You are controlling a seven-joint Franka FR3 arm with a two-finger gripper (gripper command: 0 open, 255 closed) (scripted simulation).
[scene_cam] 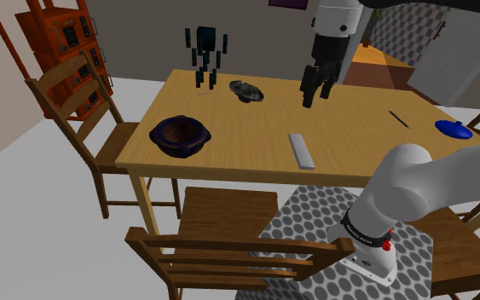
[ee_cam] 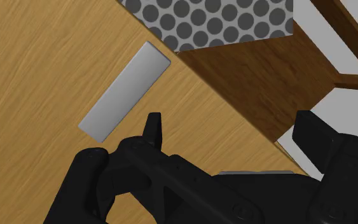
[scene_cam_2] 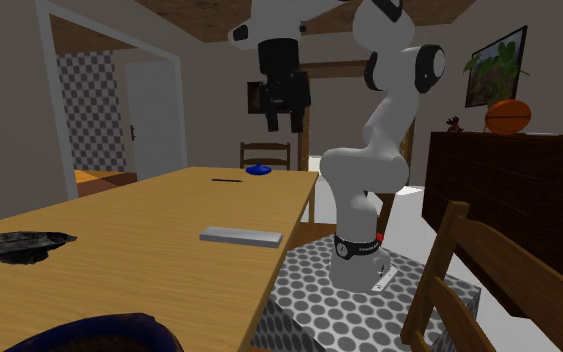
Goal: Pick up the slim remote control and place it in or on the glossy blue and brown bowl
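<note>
Here are the jaws, up in the air over the desk point(scene_cam: 246, 128), standing apart with nothing between them. From the wrist view, one black finger point(ee_cam: 152, 129) rises on each side with bare wood in the gap.

The slim remote control point(scene_cam: 301, 150) is a plain grey slab lying flat on the desk close to its near edge. In the shoulder view it sits at 6 o'clock from the jaws, well apart from them.

The bowl point(scene_cam: 179, 136), dark blue outside and brown inside, rests at 9 o'clock from the remote, well apart, by the desk's corner.

A dark flat object point(scene_cam: 247, 90) lies at 10 o'clock from the remote, and a blue lid-like piece point(scene_cam: 453, 129) sits far out at 2 o'clock.
</note>
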